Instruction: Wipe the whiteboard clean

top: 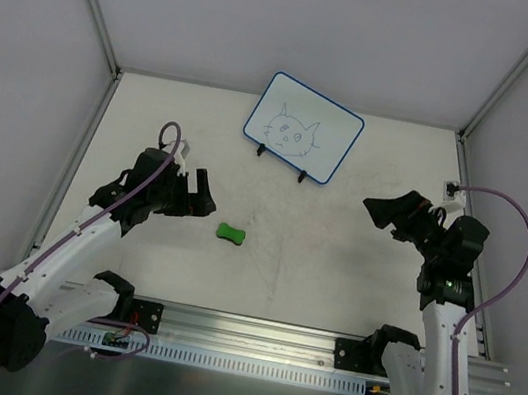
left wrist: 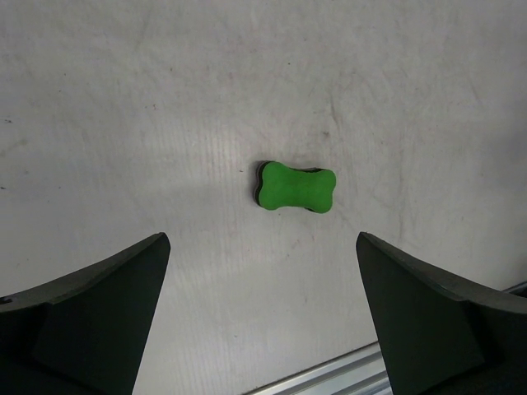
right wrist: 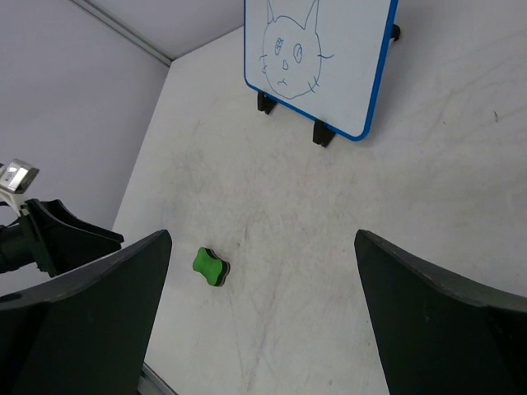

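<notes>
Whiteboard (top: 301, 141): propped on its feet at the table's (top: 333, 270) far side, cat drawing unwiped.
Eraser (top: 231, 234): lying flat, well short of the board.
Left gripper (top: 205, 195): fingers wide and framing the eraser, probably to grab it.
Right gripper (top: 390, 211): fingers wide, empty, aimed toward the board.

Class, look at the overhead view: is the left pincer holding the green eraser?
No, the eraser lies on the table, apart from the open left pincer.
</notes>
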Available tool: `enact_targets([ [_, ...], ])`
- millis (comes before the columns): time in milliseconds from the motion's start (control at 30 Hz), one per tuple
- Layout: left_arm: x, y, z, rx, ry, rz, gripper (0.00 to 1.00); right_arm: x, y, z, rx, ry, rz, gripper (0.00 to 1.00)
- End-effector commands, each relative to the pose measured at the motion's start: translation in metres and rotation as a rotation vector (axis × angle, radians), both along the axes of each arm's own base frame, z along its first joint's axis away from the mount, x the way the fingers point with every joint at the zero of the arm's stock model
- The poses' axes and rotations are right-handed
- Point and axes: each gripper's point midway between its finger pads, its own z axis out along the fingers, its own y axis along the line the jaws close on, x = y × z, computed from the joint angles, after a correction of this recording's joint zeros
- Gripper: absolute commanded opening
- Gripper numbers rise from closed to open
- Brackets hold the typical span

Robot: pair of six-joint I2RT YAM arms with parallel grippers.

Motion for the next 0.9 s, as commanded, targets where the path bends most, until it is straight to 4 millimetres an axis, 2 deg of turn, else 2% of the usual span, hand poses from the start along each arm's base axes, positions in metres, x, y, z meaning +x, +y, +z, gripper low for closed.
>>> enact_targets([
  [0, 0.003, 0.007, -0.01, 0.038, 0.036, 0.065, 0.99, 0.028, 0.017, 0.045, 0.072, -0.155, 0.141, 0.99],
  [133, 0.006, 0.005, -0.01, 0.033, 0.018, 0.056, 0.99, 0.056, 0.014, 0.048, 0.096, -0.226, 0.128, 0.99],
  [233, 0.006, -0.004, -0.008, 0.004, -0.023, -0.006, 0.99, 0.072, 0.01, 0.048, 0.076, -0.25, 0.118, 0.99],
  [433, 0.004, -0.026, -0.004, -0.037, -0.105, -0.192, 0.99, 0.104, 0.006, 0.031, 0.093, -0.235, 0.11, 0.99],
  [500, 0.007, -0.028, -0.006, -0.015, -0.128, -0.242, 0.99, 0.114, 0.005, 0.024, 0.1, -0.238, 0.11, 0.99],
  [567, 0.015, -0.026, -0.005, 0.006, -0.13, -0.221, 0.99, 0.12, 0.005, 0.023, 0.128, -0.242, 0.11, 0.99],
  [633, 0.025, -0.026, -0.012, 0.001, -0.076, -0.158, 0.99, 0.131, 0.007, 0.02, 0.154, -0.263, 0.133, 0.99],
  [700, 0.025, -0.035, -0.017, -0.037, -0.022, -0.166, 0.99, 0.14, 0.008, 0.014, 0.184, -0.248, 0.141, 0.99],
  [800, 0.028, -0.042, -0.035, -0.004, 0.032, -0.189, 0.99, 0.156, 0.012, 0.006, 0.205, -0.261, 0.166, 0.99],
  [867, 0.03, -0.037, -0.045, 0.041, 0.046, -0.171, 0.99, 0.165, 0.014, 0.0, 0.207, -0.276, 0.176, 0.99],
])
